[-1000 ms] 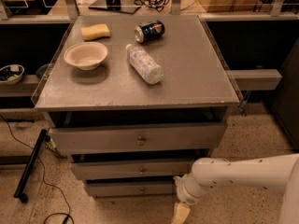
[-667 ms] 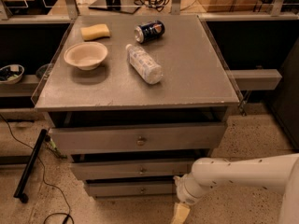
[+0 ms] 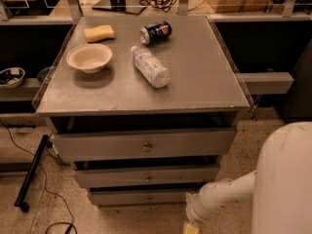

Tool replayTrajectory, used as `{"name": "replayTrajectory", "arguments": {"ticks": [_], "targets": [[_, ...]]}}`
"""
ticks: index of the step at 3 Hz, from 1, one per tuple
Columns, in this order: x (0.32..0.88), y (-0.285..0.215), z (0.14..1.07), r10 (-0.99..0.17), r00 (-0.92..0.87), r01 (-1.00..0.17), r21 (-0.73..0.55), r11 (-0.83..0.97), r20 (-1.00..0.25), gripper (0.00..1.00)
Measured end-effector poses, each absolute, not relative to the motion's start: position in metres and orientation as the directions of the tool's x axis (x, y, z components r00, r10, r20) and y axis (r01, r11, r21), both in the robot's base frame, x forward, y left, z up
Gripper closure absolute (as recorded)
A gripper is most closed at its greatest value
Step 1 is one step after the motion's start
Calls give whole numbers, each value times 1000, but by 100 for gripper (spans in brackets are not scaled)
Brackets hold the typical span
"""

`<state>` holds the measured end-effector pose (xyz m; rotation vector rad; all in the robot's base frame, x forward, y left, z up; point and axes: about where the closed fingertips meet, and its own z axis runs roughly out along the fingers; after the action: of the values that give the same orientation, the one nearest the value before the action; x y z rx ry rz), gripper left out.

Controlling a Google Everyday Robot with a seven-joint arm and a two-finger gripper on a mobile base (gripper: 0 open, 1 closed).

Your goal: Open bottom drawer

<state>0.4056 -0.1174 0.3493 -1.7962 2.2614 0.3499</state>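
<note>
The bottom drawer point(image 3: 141, 198) is the lowest and narrowest of three grey fronts on the cabinet. A small round knob point(image 3: 148, 198) sits at its centre, and the front lies nearly flush under the middle drawer point(image 3: 146, 175). My gripper point(image 3: 191, 228) hangs at the lower edge of the view, just right of and below the bottom drawer's right end, apart from the knob. Only its yellowish top shows. The white wrist point(image 3: 204, 206) and a thick white arm link point(image 3: 285, 179) rise to the right.
On the cabinet top point(image 3: 195, 82) lie a sponge point(image 3: 99, 33), a paper bowl point(image 3: 89, 57), a tipped can point(image 3: 155, 32) and a plastic bottle point(image 3: 150, 66) on its side. The top drawer point(image 3: 144, 145) juts out widest. A black bar point(image 3: 30, 172) and cable lie on the floor at left.
The thick arm link has swung in and now fills the lower right corner. The wrist and gripper have dropped slightly toward the floor. The drawers have not moved.
</note>
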Motion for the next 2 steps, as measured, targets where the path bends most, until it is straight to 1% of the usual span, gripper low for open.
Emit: {"name": "replayTrajectory", "arguments": {"ticks": [1, 2], "targets": [[405, -124, 323, -909, -273, -962, 70, 264, -315, 0], [405, -124, 323, -909, -273, -962, 70, 264, -315, 0]]}}
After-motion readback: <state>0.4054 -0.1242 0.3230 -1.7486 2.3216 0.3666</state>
